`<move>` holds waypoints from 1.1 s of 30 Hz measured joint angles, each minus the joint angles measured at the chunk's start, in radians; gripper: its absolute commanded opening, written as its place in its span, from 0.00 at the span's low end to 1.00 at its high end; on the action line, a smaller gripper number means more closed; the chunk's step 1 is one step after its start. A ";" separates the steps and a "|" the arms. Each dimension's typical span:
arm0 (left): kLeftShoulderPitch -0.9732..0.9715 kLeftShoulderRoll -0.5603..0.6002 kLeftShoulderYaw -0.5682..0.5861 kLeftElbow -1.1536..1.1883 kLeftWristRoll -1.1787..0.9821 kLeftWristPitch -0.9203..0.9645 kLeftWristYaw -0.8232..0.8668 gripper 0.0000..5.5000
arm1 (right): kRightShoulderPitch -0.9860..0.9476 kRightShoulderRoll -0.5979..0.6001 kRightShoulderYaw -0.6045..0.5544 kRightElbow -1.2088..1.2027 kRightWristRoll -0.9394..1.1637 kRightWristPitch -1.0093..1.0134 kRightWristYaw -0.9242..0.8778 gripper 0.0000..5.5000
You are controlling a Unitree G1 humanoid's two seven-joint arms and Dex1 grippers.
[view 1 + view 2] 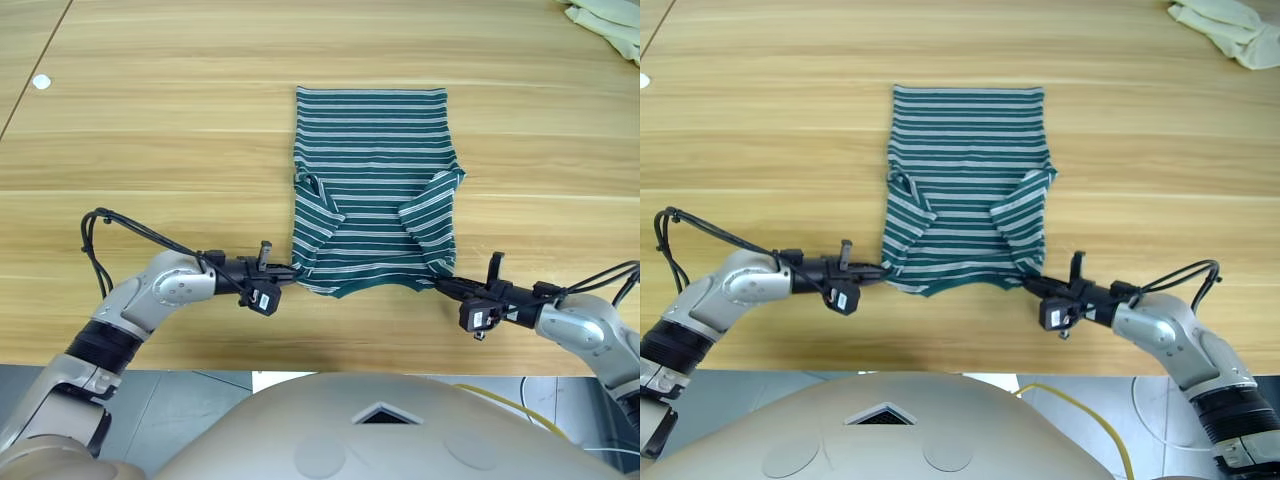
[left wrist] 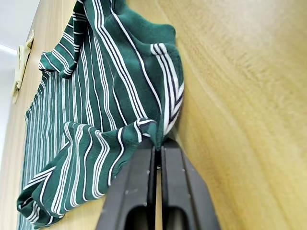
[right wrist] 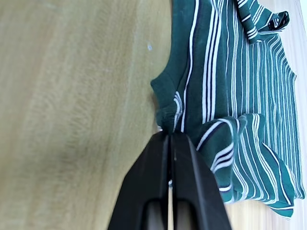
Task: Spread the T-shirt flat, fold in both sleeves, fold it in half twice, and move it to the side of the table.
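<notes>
Wooden table [image 1: 150,150] holds the T-shirt [image 1: 375,170], near corners clamped in both jaws.

The wooden table [image 1: 150,150] carries a green striped T-shirt [image 1: 375,170], flat, with both sleeves folded in. A crumpled pale cloth [image 1: 610,25] lies at its far right edge, a small white disc [image 1: 41,82] far left.

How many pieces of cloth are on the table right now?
2. The striped T-shirt lies in the middle; a pale crumpled cloth sits at the far right, partly cut off by the view's edge.
</notes>
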 measured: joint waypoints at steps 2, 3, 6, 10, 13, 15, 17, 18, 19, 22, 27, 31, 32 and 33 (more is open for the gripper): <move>0.001 0.000 -0.001 -0.003 -0.013 0.000 -0.011 0.00 | 0.007 0.000 -0.002 -0.003 0.000 0.001 -0.002 0.00; 0.002 0.001 0.000 -0.005 -0.015 0.000 -0.016 0.00 | 0.018 -0.001 -0.005 -0.008 0.000 0.000 -0.001 0.00; 0.025 0.004 0.009 -0.018 -0.027 0.002 -0.015 0.00 | 0.075 -0.011 -0.024 -0.042 0.017 -0.009 0.000 0.00; 0.104 0.060 0.023 -0.081 -0.112 -0.008 -0.031 0.00 | 0.164 -0.027 -0.088 -0.077 0.028 -0.048 -0.016 0.00; 0.161 0.103 0.066 -0.122 -0.198 -0.036 -0.034 0.00 | 0.248 -0.054 -0.165 -0.136 0.099 -0.128 -0.019 0.00; 0.190 0.122 0.087 -0.127 -0.235 -0.058 -0.032 0.00 | 0.282 -0.065 -0.184 -0.161 0.127 -0.162 -0.016 0.00; 0.224 0.132 0.091 -0.139 -0.280 -0.096 -0.035 0.00 | 0.301 -0.076 -0.201 -0.176 0.141 -0.181 -0.005 0.00; 0.238 0.136 0.091 -0.143 -0.293 -0.111 -0.039 0.00 | 0.308 -0.078 -0.207 -0.181 0.150 -0.186 0.001 0.00; 0.251 0.144 0.092 -0.145 -0.317 -0.128 -0.044 0.00 | 0.317 -0.080 -0.211 -0.184 0.162 -0.197 0.004 0.00; 0.299 0.178 0.105 -0.148 -0.367 -0.193 -0.049 0.00 | 0.362 -0.087 -0.237 -0.205 0.181 -0.235 0.019 0.00; 0.382 0.217 0.093 -0.162 -0.477 -0.286 -0.070 0.00 | 0.420 -0.103 -0.269 -0.252 0.246 -0.310 0.044 0.00; 0.414 0.231 0.079 -0.165 -0.546 -0.324 -0.087 0.00 | 0.434 -0.116 -0.254 -0.283 0.272 -0.348 0.065 0.00; 0.417 0.229 0.080 -0.154 -0.546 -0.325 -0.086 0.00 | 0.434 -0.117 -0.251 -0.283 0.279 -0.353 0.071 0.00; 0.430 0.221 0.080 -0.139 -0.544 -0.326 -0.086 0.00 | 0.440 -0.123 -0.248 -0.283 0.294 -0.369 0.073 0.00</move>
